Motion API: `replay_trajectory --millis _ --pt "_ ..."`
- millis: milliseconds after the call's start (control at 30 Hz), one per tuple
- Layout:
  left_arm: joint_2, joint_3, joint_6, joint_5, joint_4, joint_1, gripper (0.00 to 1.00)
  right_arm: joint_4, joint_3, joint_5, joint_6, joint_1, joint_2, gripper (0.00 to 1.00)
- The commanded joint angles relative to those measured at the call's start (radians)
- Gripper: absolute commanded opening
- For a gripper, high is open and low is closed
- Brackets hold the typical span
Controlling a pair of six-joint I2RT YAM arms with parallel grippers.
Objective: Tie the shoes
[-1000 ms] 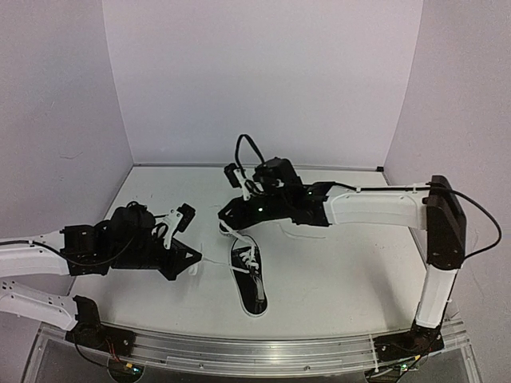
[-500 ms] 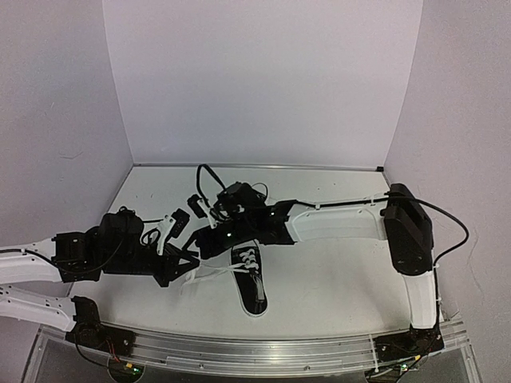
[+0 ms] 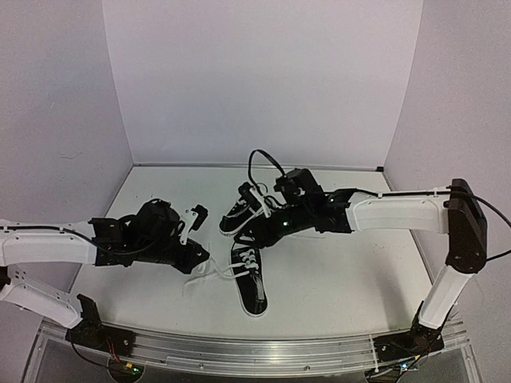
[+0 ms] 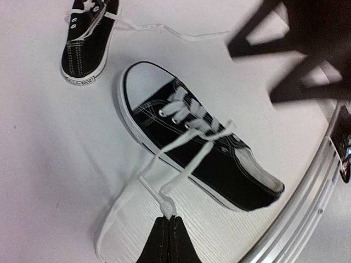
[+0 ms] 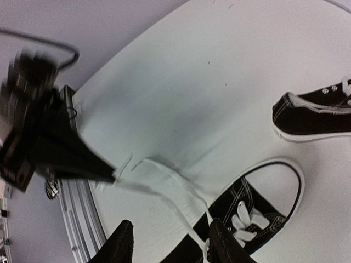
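Two black shoes with white soles lie mid-table: the near shoe (image 3: 251,281) (image 4: 200,148) (image 5: 258,211) and the far shoe (image 3: 239,217) (image 4: 88,44) (image 5: 318,115). The near shoe's white laces (image 3: 209,274) (image 4: 181,175) (image 5: 170,186) trail loose to the left. My left gripper (image 3: 196,259) (image 4: 168,220) is shut on a lace end, low over the table left of the near shoe. My right gripper (image 3: 260,230) (image 5: 173,246) hovers open over the near shoe's toe. A lace strand runs between its fingers (image 5: 123,245), close to the right one.
The metal rail (image 3: 263,347) (image 4: 307,203) runs along the table's near edge, close to the near shoe's heel. White walls close the back and sides. The far shoe's lace (image 4: 164,30) lies loose behind the near shoe's toe.
My right gripper opened, swung left over the laces, then came back right above the near shoe. My left gripper, still shut on the lace, shifted right. The far shoe is uncovered now.
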Motion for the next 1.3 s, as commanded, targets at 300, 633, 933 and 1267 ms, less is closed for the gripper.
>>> replay_trajectory --millis 300,633,933,1267 --pt "0.189 0.111 -0.158 0.251 0.151 0.172 0.0 -0.151 0.04 0.161 -0.317 0.088 0.056 0.34" --pt "0.218 0.097 -0.196 0.307 0.219 0.202 0.0 -0.172 0.036 0.29 -0.376 0.124 0.122 0.32" --pt "0.26 0.099 -0.207 0.333 0.246 0.213 0.0 -0.203 0.048 0.429 -0.383 0.166 0.166 0.29" --pt "0.296 0.109 -0.2 0.371 0.286 0.233 0.0 -0.2 0.046 0.479 -0.377 0.175 0.105 0.03"
